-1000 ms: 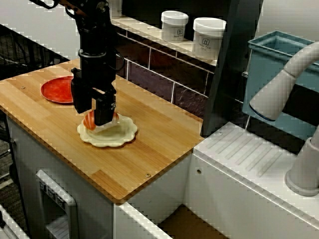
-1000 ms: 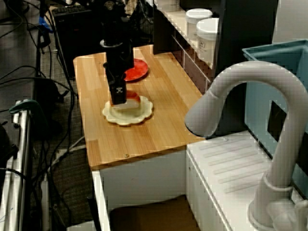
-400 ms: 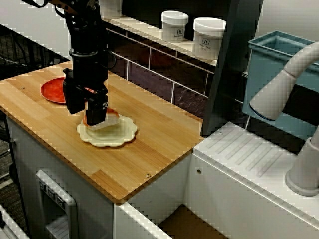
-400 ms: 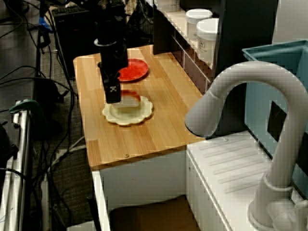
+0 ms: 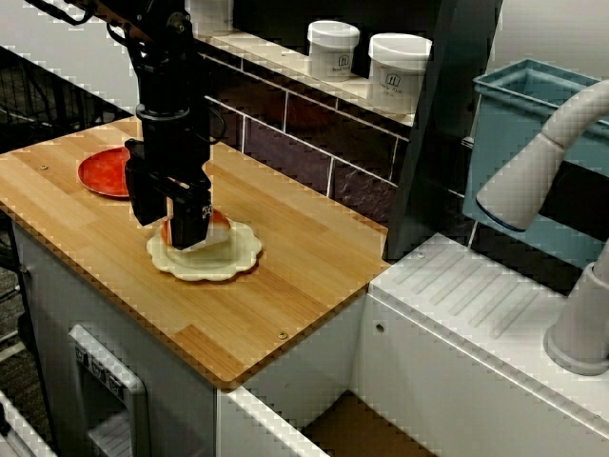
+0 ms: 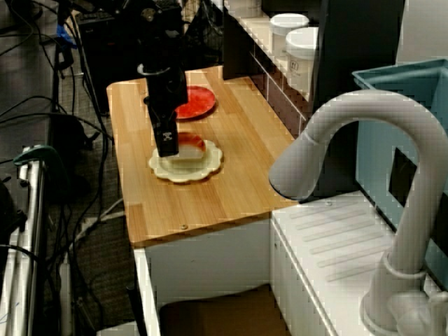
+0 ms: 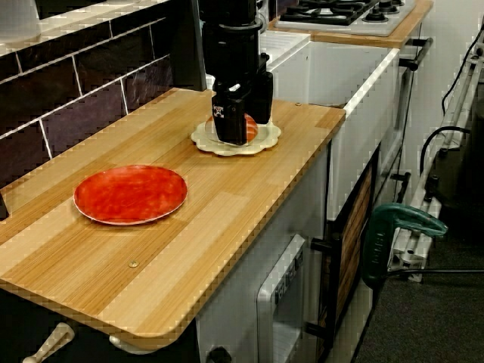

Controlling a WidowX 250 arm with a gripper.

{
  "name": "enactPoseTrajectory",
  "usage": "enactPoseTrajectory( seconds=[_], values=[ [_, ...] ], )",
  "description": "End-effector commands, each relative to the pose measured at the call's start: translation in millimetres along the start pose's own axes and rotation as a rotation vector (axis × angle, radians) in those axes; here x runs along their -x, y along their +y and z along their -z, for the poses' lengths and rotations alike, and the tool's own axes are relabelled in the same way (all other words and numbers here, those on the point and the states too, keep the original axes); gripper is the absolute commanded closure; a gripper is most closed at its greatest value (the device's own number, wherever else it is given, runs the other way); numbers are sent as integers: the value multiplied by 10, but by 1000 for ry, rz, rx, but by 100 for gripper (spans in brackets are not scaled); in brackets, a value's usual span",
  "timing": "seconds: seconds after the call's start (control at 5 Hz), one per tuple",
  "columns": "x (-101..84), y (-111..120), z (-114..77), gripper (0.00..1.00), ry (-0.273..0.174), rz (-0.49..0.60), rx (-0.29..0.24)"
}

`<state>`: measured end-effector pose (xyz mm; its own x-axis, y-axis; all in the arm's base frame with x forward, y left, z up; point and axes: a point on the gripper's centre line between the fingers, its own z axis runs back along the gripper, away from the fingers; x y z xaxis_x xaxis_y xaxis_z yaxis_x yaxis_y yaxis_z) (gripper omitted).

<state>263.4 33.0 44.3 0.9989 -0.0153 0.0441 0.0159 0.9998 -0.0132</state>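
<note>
Right at tool (image 5: 177, 228) tips: red-white item (image 5: 217, 227) on scalloped plate (image 5: 240, 261).

A red-topped white piece (image 5: 216, 238) lies flat on the cream scalloped plate (image 5: 243, 257).

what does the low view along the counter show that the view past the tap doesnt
Only the low view along the counter: a hob at the far end. Only the view past the tap: the grey tap and a teal bin. Both: the end effector low over an orange thing on a scalloped cream plate, and the red plate.
</note>
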Motion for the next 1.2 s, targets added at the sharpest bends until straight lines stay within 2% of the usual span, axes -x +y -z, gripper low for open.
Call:
enactPoseTrajectory(
  seconds=[0.0, 0.2, 0.4, 0.6, 1.0],
  values=[
    [-128, -19, 2, 0, -24, -14, -4],
    [-140, -45, 33, 4, -28, -20, 5],
    [-178, -49, 65, 100, -24, -30, 7],
    [-202, -35, -17, 100, -12, -35, 19],
    [-165, 51, -322, 100, -24, -38, 55]
  ],
)
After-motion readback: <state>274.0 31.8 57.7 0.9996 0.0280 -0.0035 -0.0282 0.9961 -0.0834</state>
